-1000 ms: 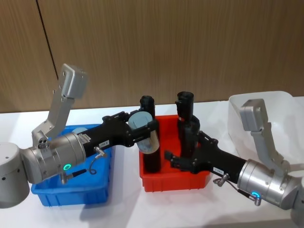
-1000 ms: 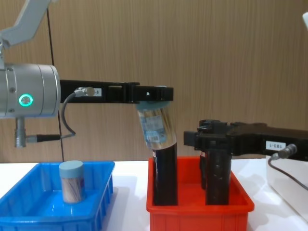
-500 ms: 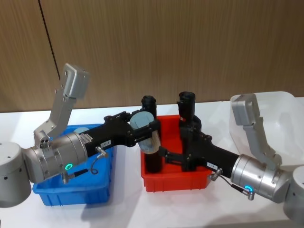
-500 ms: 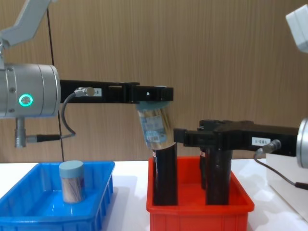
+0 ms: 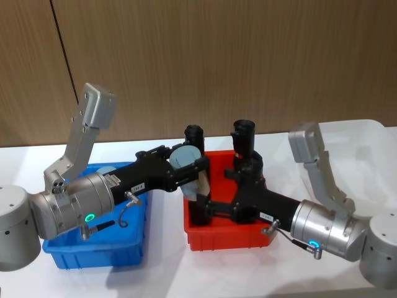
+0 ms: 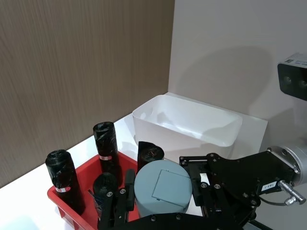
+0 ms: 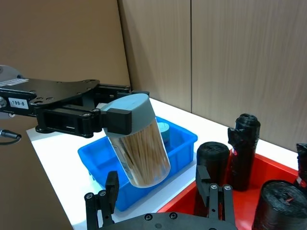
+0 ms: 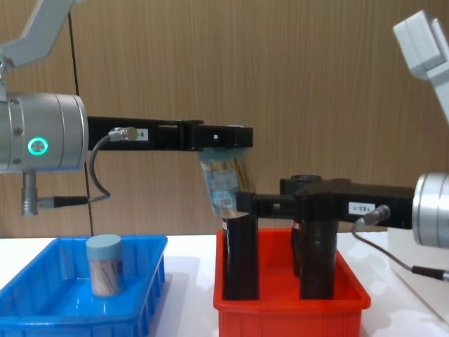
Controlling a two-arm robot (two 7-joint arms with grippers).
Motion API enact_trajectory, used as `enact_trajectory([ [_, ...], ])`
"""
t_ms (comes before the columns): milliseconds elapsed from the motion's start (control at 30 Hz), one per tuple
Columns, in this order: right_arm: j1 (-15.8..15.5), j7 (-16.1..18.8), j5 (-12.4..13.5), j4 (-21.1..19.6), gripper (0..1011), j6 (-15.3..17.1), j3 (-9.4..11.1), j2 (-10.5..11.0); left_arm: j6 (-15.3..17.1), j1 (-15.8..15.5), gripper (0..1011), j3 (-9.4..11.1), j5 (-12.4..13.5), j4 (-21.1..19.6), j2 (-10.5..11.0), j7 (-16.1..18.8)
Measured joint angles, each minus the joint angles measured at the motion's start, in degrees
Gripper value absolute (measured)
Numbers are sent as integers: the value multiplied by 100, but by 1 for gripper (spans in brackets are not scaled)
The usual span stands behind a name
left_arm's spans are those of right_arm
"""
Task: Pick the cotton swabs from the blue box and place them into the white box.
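My left gripper (image 5: 186,166) is shut on one tub of cotton swabs (image 5: 193,180), gripping it at its pale blue-grey lid (image 6: 163,189). The tub hangs tilted over the left end of the red bin. My right gripper (image 7: 157,190) is open, its fingers (image 7: 111,191) to either side of the tub's lower end (image 7: 144,163); I cannot tell if they touch it. A second tub (image 8: 104,265) stands upright in the blue box (image 8: 42,309). The white box (image 5: 372,146) sits at the far right.
The red bin (image 5: 229,239) between the two boxes holds several tall black rolls of bin bags (image 5: 242,139), one (image 8: 240,256) directly under the held tub. The white box (image 6: 187,124) has nothing in it. A wooden wall runs behind the white table.
My right gripper has slid left across the red bin until its open fingers reach the hanging tub. The left gripper and its tub have stayed still.
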Motion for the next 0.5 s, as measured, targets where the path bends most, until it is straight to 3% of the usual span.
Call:
enact_trajectory([
  [500,133,107,-104,168,1008,14,-126,-98,0,0,669,0,0,0,0,0],
])
